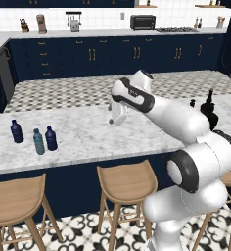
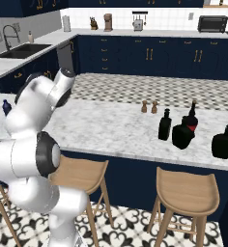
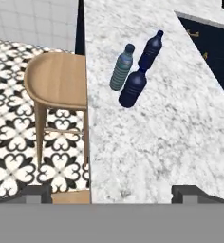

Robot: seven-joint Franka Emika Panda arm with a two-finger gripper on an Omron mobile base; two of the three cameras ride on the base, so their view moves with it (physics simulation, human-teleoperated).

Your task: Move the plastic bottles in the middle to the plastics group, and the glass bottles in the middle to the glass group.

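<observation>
Three slim plastic bottles stand together at the left end of the marble counter (image 1: 88, 142): a navy-blue one (image 1: 16, 131), a teal-grey one (image 1: 38, 142) and a second navy-blue one (image 1: 51, 138). In the hand view that second navy bottle (image 3: 132, 88) is nearest, with the teal-grey bottle (image 3: 122, 68) and the other navy bottle (image 3: 152, 50) behind it. My gripper (image 3: 109, 192) hovers open and empty over the counter, well short of them, and also shows mid-counter (image 1: 116, 115). Far right stand glossy black bottles (image 2: 165, 124) (image 2: 183, 134) (image 2: 224, 142) and a red-labelled dark bottle (image 2: 192, 116).
Wooden stools (image 1: 127, 180) (image 1: 14, 196) (image 2: 186, 188) line the counter's near side; one stool (image 3: 57, 80) sits just left of the counter edge in the hand view. Two small wooden shakers (image 2: 144, 106) (image 2: 154, 107) stand behind the black bottles.
</observation>
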